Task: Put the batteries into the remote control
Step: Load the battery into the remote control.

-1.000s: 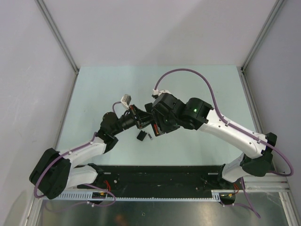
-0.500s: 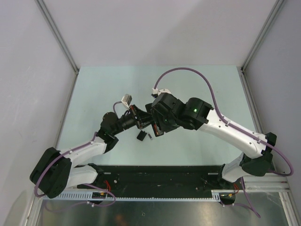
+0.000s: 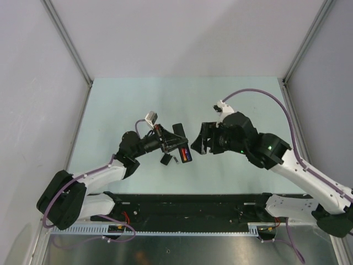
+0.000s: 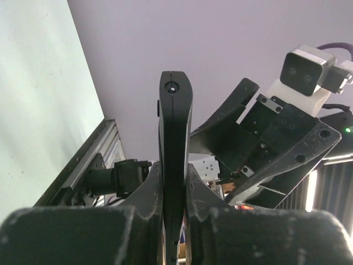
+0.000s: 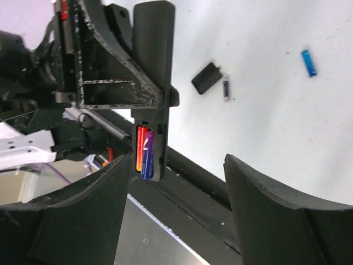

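My left gripper (image 3: pixel 174 143) is shut on the black remote control (image 3: pixel 178 132) and holds it above the table. In the left wrist view the remote (image 4: pixel 174 127) stands edge-on between the fingers (image 4: pixel 144 193). Its open compartment holds a red-orange battery (image 5: pixel 139 148) and a purple battery (image 5: pixel 148 157), also seen from above (image 3: pixel 186 154). My right gripper (image 3: pixel 198 144) is open and empty just right of the remote, its jaws wide apart in the right wrist view (image 5: pixel 177 163). The remote (image 5: pixel 153 66) is in front of it.
The small black back panel (image 5: pixel 207 78) lies on the pale green table with a dark battery (image 5: pixel 226 89) beside it; both show from above, panel (image 3: pixel 164 159) and battery (image 3: pixel 173 160). A blue battery (image 5: pixel 309 62) lies farther off. Black base rail (image 3: pixel 182 204) runs along the near edge.
My right gripper has drawn back to the right, away from the remote, and now stands open. The remote's battery compartment, covered by it before, now shows two batteries. The left gripper has shifted only slightly.
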